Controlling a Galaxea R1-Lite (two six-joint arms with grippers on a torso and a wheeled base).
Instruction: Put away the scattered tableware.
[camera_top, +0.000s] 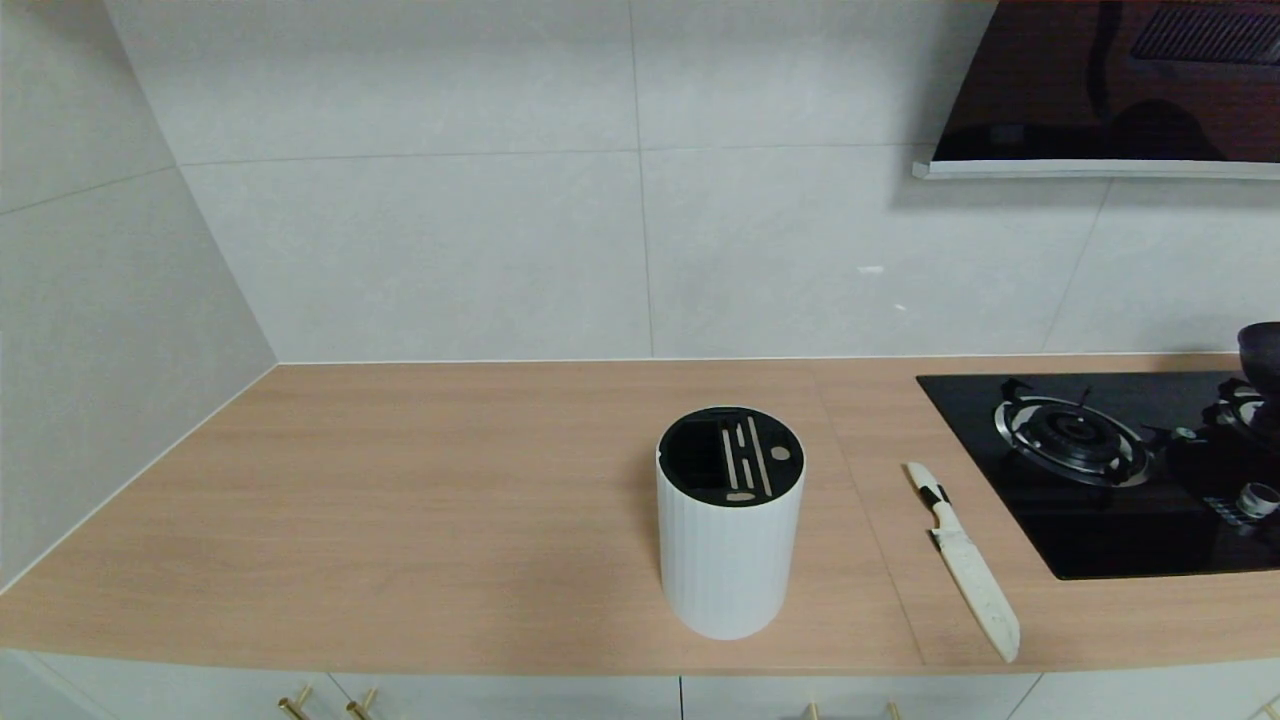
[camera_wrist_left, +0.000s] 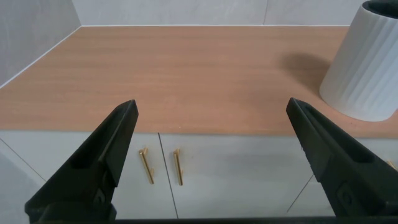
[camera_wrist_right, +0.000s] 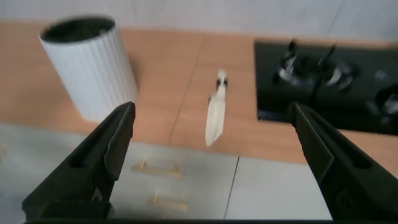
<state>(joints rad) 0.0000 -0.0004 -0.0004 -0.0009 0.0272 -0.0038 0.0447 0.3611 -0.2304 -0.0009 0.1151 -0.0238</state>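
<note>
Jaws stand released and empty on left gripper (camera_wrist_left: 210, 109) and right gripper (camera_wrist_right: 211, 109), evidently awaiting a pick, while the cream-bladed kitchen knife (camera_top: 962, 560) lies flat on the pale wooden surface (camera_top: 400, 500), lower right of the white ribbed cylindrical knife holder (camera_top: 730, 530) at centre frame.

The left gripper (camera_wrist_left: 211, 107) has two black fingers (camera_wrist_left: 102, 158). Each one is thick at the base and gets thin toward a blunt tip, like a wedge. The sides are flat and dull, with hard edges. The right gripper (camera_wrist_right: 211, 109) has two black fingers (camera_wrist_right: 99, 155) of the same shape and colour.
</note>
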